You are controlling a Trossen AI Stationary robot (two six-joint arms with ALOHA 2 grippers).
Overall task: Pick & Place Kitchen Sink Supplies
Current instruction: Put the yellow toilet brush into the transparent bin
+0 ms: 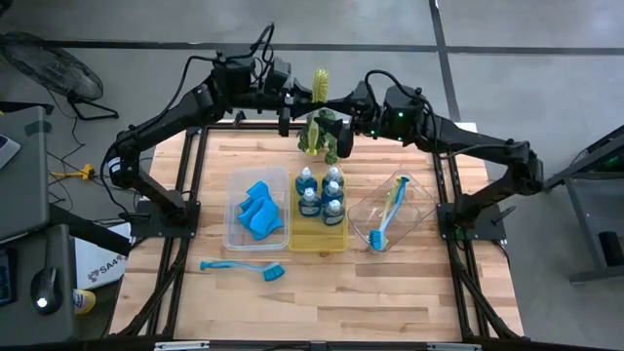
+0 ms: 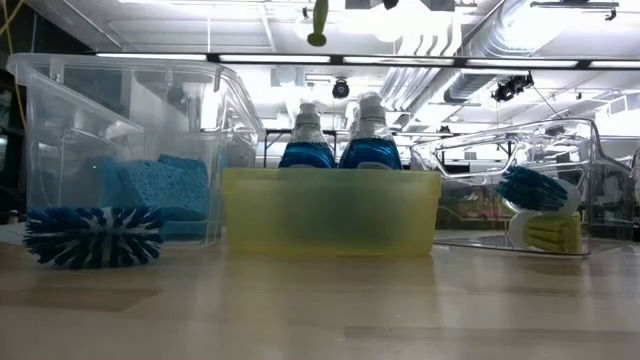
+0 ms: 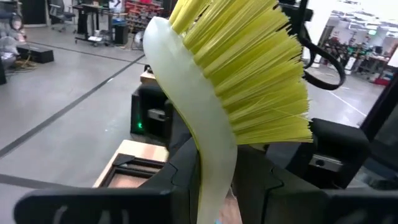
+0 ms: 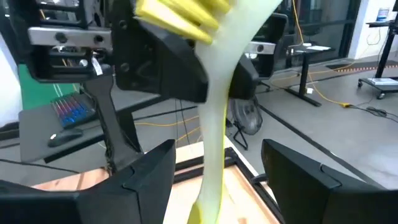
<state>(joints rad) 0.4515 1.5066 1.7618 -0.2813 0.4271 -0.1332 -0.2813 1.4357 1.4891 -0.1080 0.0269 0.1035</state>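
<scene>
- The yellow-green dish brush [image 1: 320, 86] is hanging in the air above the counter's [image 1: 390, 283] far edge, bristles up.
- The left gripper [image 1: 292, 97] is clamping its handle with closed fingers.
- The right gripper [image 1: 343, 102], fingers open around the handle, should be closing firmly before the left one is letting go.

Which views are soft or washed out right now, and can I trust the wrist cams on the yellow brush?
Low view: the yellow tray up front is out of focus, and bright ceiling lights wash out the background. Left wrist view: the yellow brush is sharp, with a window blown out behind it. Right wrist view: the brush handle looks soft. High view: evenly lit, no glare.
</scene>
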